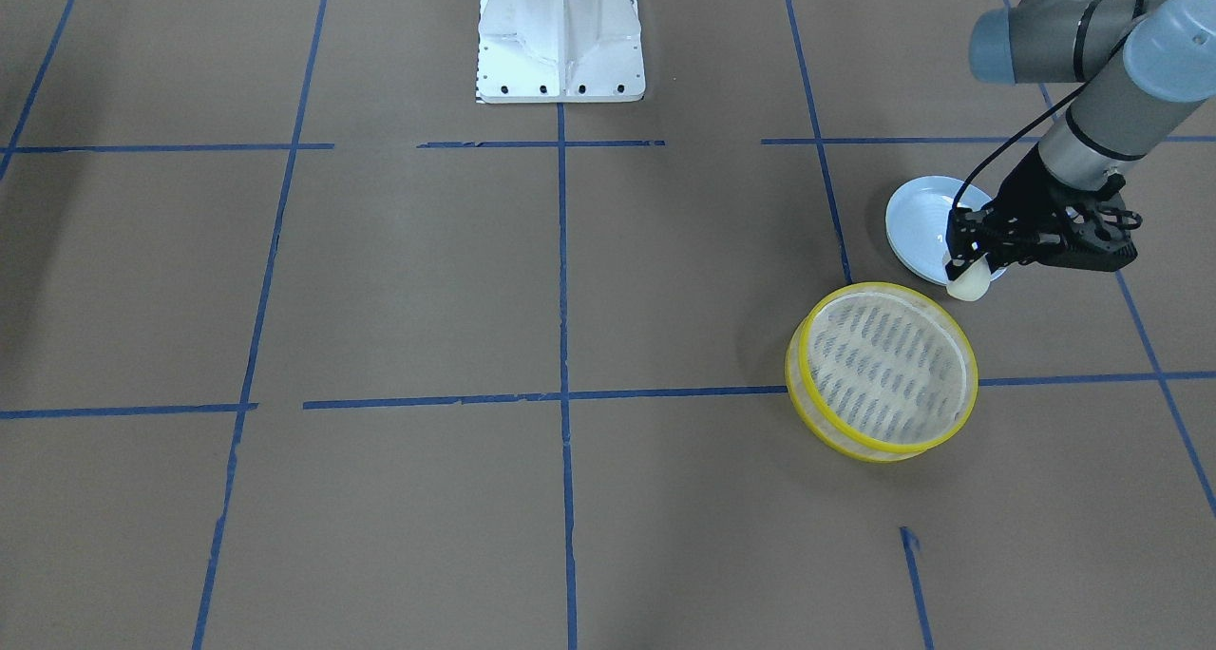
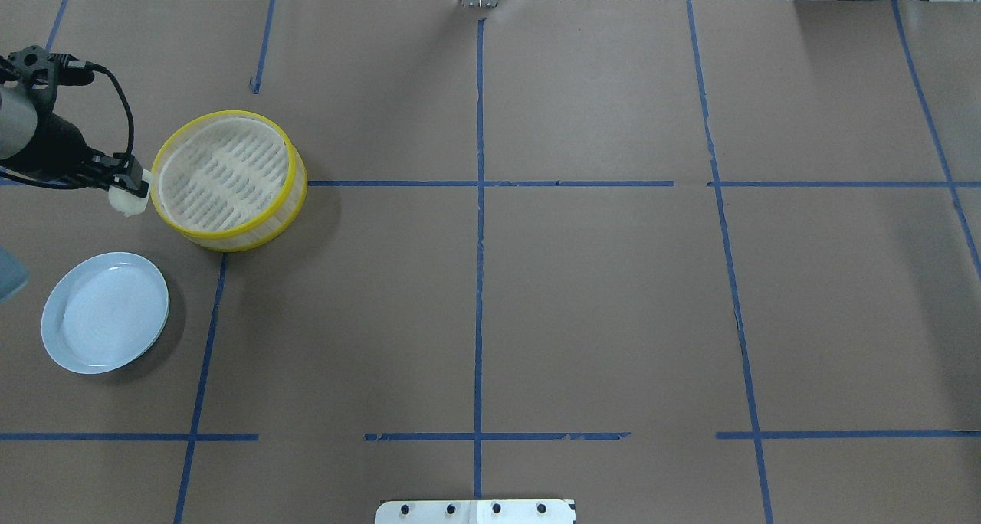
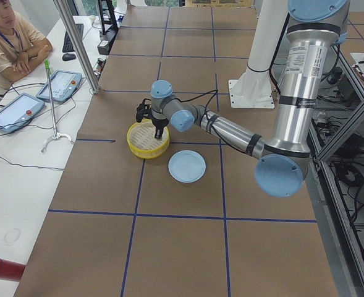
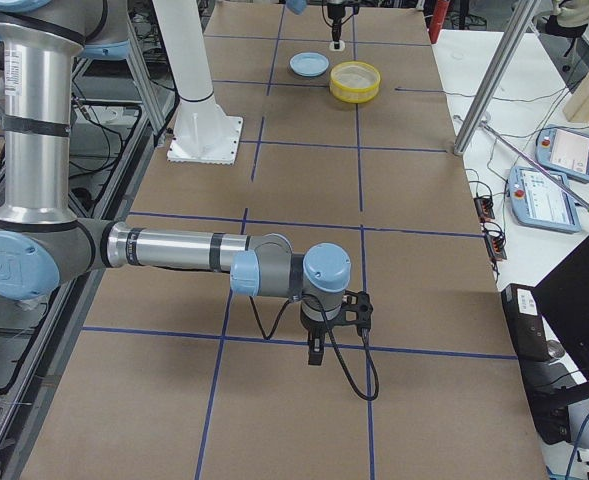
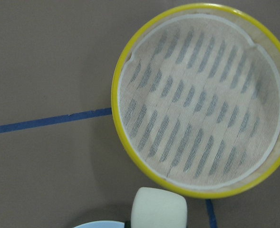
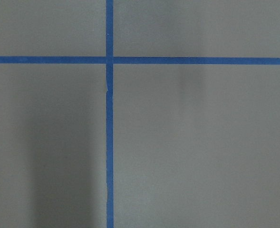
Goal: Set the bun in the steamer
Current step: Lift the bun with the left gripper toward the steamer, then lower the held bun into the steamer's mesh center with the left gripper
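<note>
The left gripper (image 1: 961,266) has its fingers pinching the bun (image 1: 971,287), raised just short of the steamer (image 1: 883,365) rim, plate (image 1: 917,220) behind them, likely so it clears the wall before going in. The right gripper (image 4: 316,352) hangs well apart; I cannot tell whether its fingers are spread

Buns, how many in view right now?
1. The bun is gripped in the left gripper, just outside the steamer and its yellow rim, on the side toward the blue plate. None lies in the steamer or on the plate.
</note>
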Controlling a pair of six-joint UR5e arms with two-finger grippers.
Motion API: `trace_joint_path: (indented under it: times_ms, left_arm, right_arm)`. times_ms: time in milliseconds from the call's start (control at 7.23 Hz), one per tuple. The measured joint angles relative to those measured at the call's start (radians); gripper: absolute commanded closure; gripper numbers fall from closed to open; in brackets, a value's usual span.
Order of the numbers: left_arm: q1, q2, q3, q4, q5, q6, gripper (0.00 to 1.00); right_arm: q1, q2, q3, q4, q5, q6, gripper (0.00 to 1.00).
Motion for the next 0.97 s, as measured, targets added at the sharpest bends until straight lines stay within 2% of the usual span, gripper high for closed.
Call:
trace_joint_path:
  times_ms: [553, 968]
  left_arm:
    - [0.072, -0.166, 0.184, 0.014, 0.018, -0.218, 0.6]
    - [0.115, -0.203, 0.249, 0.007, 0.044, -0.287, 0.6]
  right_arm:
    - [0.0, 0.0, 0.0, 0.0, 0.0, 0.0, 0.0]
    - [0.0, 0.0, 0.0, 0.0, 0.0, 0.0, 0.0]
